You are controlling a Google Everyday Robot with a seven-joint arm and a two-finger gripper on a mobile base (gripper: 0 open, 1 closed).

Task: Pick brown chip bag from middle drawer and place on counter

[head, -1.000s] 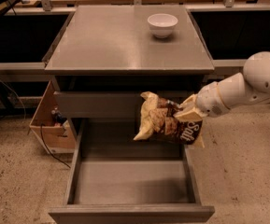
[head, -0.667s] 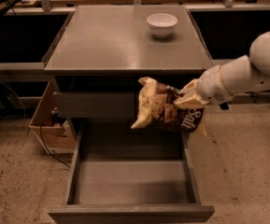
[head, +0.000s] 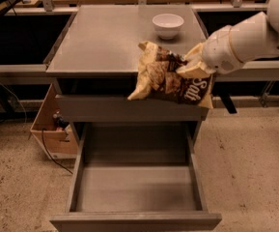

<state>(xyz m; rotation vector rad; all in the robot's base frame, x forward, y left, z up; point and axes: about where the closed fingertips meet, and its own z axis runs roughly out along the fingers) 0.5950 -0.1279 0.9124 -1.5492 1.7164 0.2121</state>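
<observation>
Dim warm overhead light — soft sheen on the counter (head: 105, 37), black shadow beneath it. The gripper (head: 189, 70), clamping the brown chip bag (head: 162, 77) at the counter's front right edge, is lit brightest.

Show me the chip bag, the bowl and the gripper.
chip bag (head: 160, 79), camera view, crinkled front.
bowl (head: 168, 29), camera view, outer wall.
gripper (head: 189, 68), camera view, between its fingers, gripping the chip bag's right side.

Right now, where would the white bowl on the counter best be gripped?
Likely its near rim, from above: the white bowl stands upright and open, so one finger goes inside. The claw hangs at the front edge of the counter, shut on the brown chip bag.
</observation>
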